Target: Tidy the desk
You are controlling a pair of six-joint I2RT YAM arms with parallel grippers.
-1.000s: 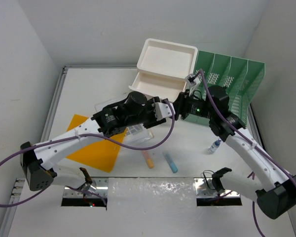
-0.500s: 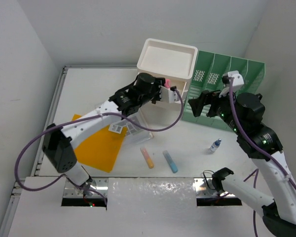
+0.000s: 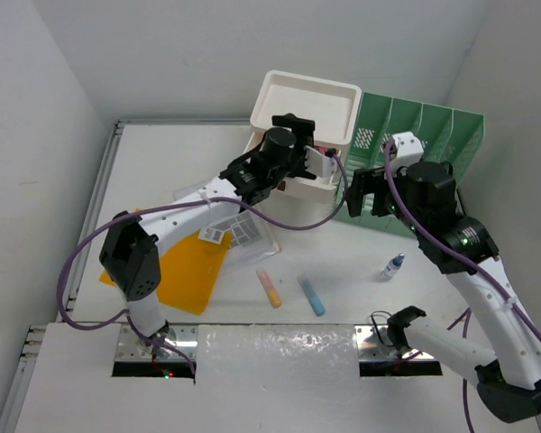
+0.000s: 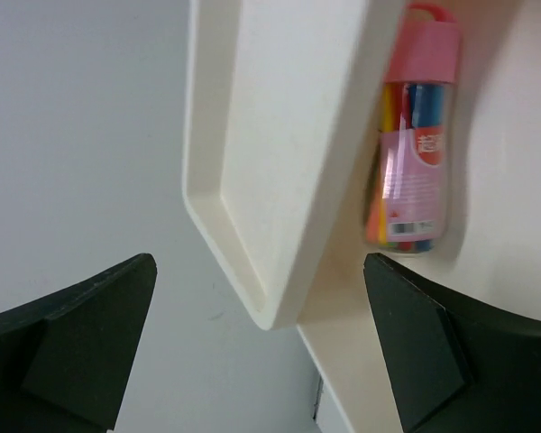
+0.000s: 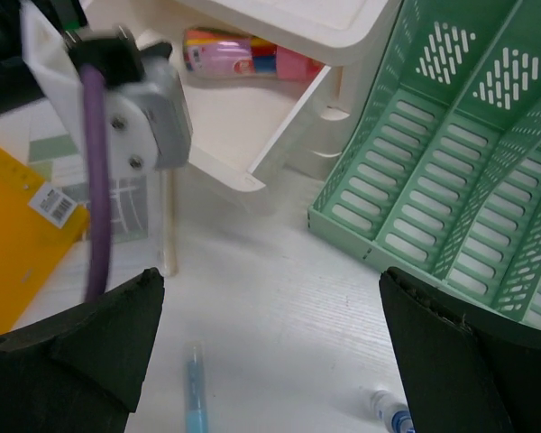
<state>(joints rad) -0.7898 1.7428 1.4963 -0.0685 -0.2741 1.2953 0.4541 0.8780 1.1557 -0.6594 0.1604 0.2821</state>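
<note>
Bright, even light from above washes my desk [image 3: 162, 162] nearly to white; shadows on it are soft and faint. My left wrist view looks smeared, perhaps motion blur, around the pink pen tube [image 4: 413, 135].

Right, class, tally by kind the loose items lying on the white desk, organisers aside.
Marker pens: 2 (orange marker pen, blue marker pen)
Small blue-capped bottle: 1
Flat yellow folder: 1
Clear plastic wallet: 1
Total: 5
</note>
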